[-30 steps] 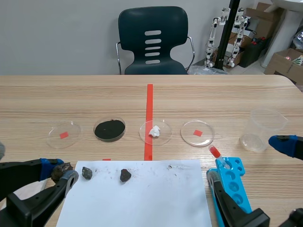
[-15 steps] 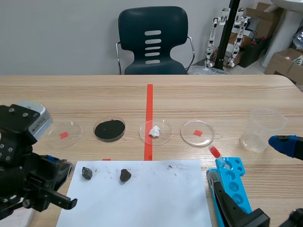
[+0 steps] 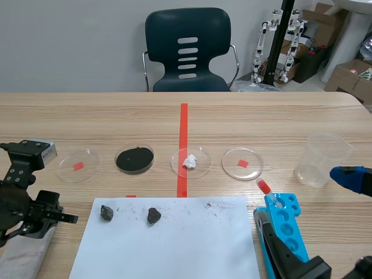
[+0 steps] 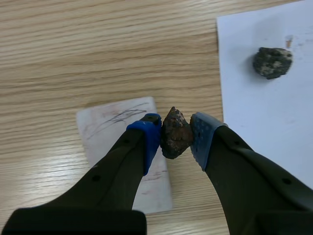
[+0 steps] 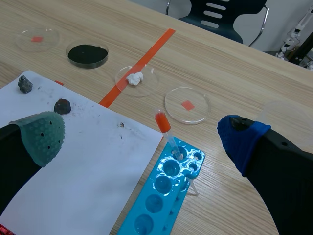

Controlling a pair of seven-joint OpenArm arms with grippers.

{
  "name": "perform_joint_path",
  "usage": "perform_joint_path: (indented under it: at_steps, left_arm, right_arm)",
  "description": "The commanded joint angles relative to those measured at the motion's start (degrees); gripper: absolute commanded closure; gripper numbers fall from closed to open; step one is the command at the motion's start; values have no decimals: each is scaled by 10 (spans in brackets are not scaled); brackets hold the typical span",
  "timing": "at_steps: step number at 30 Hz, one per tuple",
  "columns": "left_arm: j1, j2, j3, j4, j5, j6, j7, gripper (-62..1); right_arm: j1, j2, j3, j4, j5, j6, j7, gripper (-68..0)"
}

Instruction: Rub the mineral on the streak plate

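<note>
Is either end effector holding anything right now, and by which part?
The left end effector pinches a brown mineral chunk across its middle, clamped on two opposite sides. The right end effector is open and holds nothing.

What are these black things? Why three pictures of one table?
It is a robot with two black arms. The wide picture comes from a camera between them; the other two come from cameras on the wrists. Each arm ends in a pincer. The left pincer squeezes a brown rock over a small white plate with scribbles. The right pincer is open and holds nothing. On the table lie a white paper with two more stones, round dishes, a blue rack and a clear cup.
</note>
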Motion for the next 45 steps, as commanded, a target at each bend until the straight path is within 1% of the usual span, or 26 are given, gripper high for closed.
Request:
perform_joint_path:
  at_steps: [1, 4, 6, 12, 19, 23, 26, 36, 45]
  left_arm:
    - [-11, -3, -12, 4, -2, -1, 14, -74]
    - [-32, -3, -19, -12, -1, -5, 48, -74]
    - [-44, -3, -22, -23, -1, -13, 68, -74]
    - [-65, -3, -25, -61, 0, -17, 104, -74]
    - [-76, -3, -25, -98, -15, -31, 101, -74]
    - [-77, -3, -25, -105, -19, -37, 97, -74]
    - [-77, -3, -25, -110, -36, -42, 82, -74]
    - [-92, -1, -25, -139, -36, -46, 69, -74]
    - [-92, 4, -25, -141, -35, -57, 69, -74]
  right_arm:
    - [5, 4, 1, 3, 4, 0, 9, -679]
    - [5, 4, 1, 3, 4, 0, 9, -679]
    - [5, 4, 1, 3, 4, 0, 9, -679]
    - [5, 4, 1, 3, 4, 0, 9, -679]
    - [5, 4, 1, 3, 4, 0, 9, -679]
    - [5, 4, 1, 3, 4, 0, 9, -679]
    - [5, 4, 1, 3, 4, 0, 9, -679]
    - [5, 4, 1, 3, 4, 0, 9, -679]
    - [5, 4, 1, 3, 4, 0, 9, -679]
